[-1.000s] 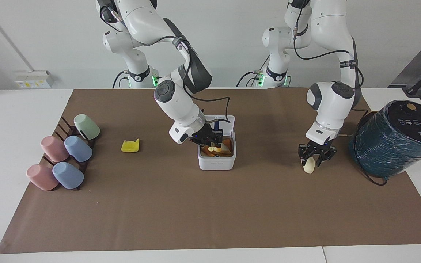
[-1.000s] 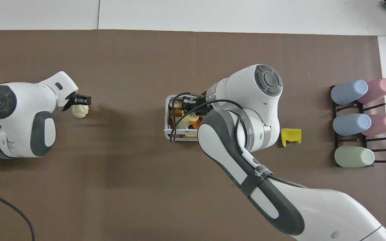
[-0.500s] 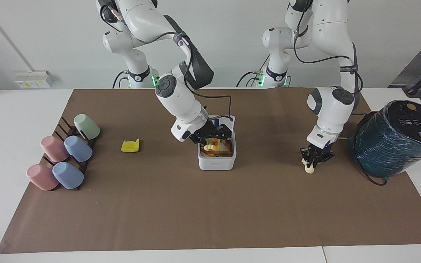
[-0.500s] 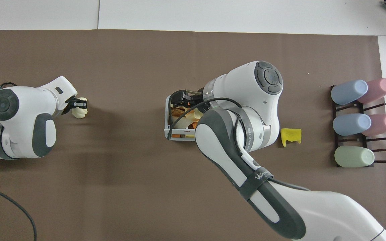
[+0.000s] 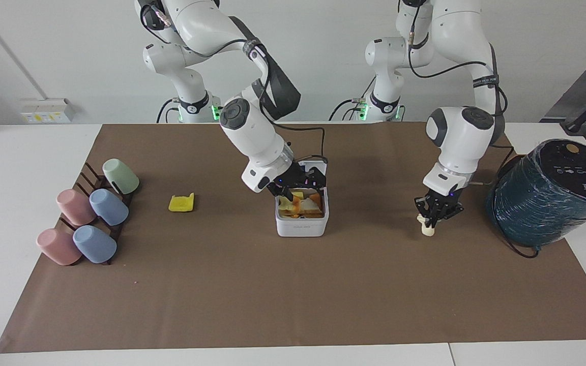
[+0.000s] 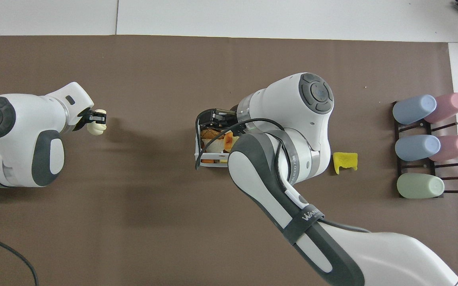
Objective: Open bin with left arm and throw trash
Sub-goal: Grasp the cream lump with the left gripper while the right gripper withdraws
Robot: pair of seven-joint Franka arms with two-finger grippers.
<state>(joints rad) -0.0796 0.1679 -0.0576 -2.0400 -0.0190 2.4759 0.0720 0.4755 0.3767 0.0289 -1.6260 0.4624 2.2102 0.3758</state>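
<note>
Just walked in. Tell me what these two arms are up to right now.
They are clearing trash into the open white bin in the middle of the mat. The right pincer is over the bin, which already holds yellow and orange scraps. The left pincer is shut on a cream-white lump near the teal wrapped cylinder. A flat yellow piece lies on the mat between the bin and the rack of pastel cups.

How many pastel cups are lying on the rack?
5, all on the rack at the right arm's end: green cup nearest the robots, then a blue and pink pair, then another blue and pink pair.
</note>
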